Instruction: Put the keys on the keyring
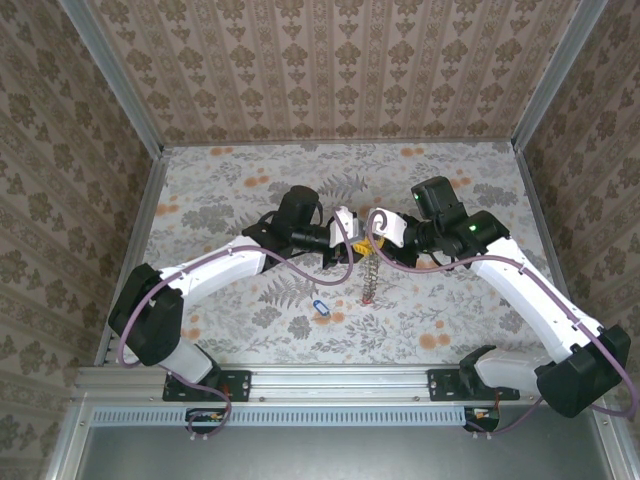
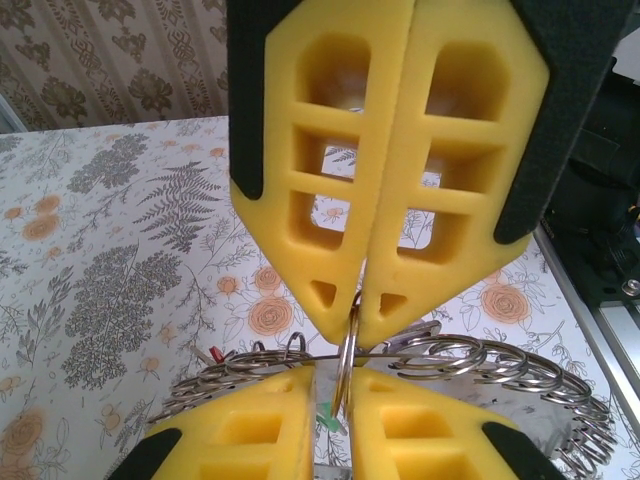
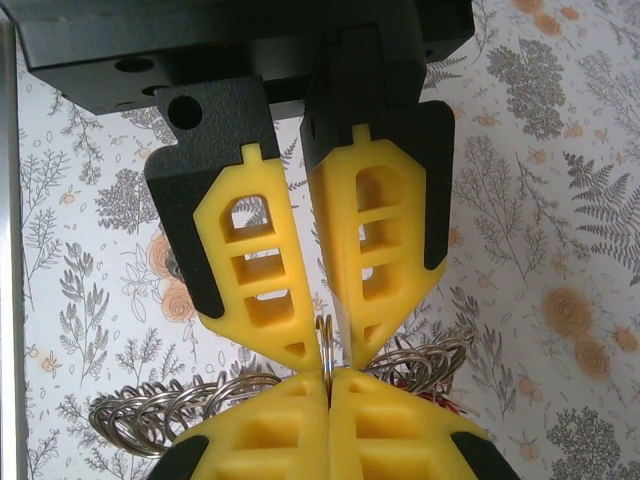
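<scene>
The keyring (image 1: 371, 278), a chain-like bunch of grey metal rings, hangs from my right gripper above the table's middle. My left gripper (image 1: 359, 243) and right gripper (image 1: 373, 243) meet tip to tip. In the left wrist view my left gripper (image 2: 335, 388) is loosely around one thin ring with a narrow gap between its pads, and the right gripper (image 2: 362, 318) clamps the same ring from above; the rest of the keyring (image 2: 480, 360) fans out sideways. In the right wrist view my right gripper (image 3: 328, 385) is shut tight on that ring, below the left gripper (image 3: 330, 345). A blue-tagged key (image 1: 320, 307) lies loose on the table.
The floral table (image 1: 220, 190) is walled by patterned panels at the back and sides. A metal rail (image 1: 340, 380) runs along the near edge by the arm bases. A bit of red tag (image 2: 215, 353) shows among the rings.
</scene>
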Available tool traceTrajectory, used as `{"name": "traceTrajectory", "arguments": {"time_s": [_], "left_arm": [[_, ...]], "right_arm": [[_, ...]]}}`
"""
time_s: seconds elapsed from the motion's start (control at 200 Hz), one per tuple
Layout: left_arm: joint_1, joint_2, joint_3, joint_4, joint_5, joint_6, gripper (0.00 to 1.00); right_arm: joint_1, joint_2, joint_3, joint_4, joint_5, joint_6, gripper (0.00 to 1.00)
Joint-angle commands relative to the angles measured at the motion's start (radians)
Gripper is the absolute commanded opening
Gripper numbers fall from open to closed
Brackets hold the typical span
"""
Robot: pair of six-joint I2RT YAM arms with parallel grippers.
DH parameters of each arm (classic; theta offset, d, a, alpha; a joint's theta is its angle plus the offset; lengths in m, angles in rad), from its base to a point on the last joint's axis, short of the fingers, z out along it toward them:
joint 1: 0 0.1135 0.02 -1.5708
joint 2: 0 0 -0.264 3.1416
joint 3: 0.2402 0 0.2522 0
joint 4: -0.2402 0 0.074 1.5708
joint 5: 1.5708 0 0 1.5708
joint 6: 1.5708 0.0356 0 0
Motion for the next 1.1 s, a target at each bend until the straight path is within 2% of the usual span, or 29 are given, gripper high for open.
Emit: {"name": "traceTrajectory", "arguments": {"time_s": [0.0,0.08,0.25,0.5,0.625,0.87,1.035,1.095], "left_arm": [[-0.010,-0.008,0.006,0.061,0.004,-0.009,0.11],[-0.010,-0.010,0.006,0.061,0.004,-0.010,0.00],[-0.001,-0.016,-0.011,0.114,0.018,-0.046,0.00],[0.030,-0.023,-0.058,0.283,0.138,-0.157,0.00],[0.033,-0.022,-0.062,0.304,0.168,-0.169,0.00],[0.034,-0.002,-0.054,0.321,0.210,-0.193,0.00],[0.035,0.000,-0.048,0.316,0.202,-0.190,0.00],[0.034,-0.005,-0.052,0.327,0.206,-0.195,0.00]], "right_arm": [[0.018,0.009,0.038,-0.045,-0.010,-0.018,0.00],[0.021,0.013,0.043,-0.053,-0.009,-0.018,0.01],[0.011,-0.024,-0.006,0.039,-0.018,0.063,0.09],[-0.080,-0.057,-0.115,0.172,-0.199,0.148,0.17],[-0.108,-0.073,-0.161,0.225,-0.259,0.180,0.17],[-0.140,-0.075,-0.175,0.276,-0.322,0.207,0.10],[-0.141,-0.075,-0.161,0.277,-0.327,0.206,0.01],[-0.141,-0.071,-0.159,0.267,-0.292,0.203,0.06]]}}
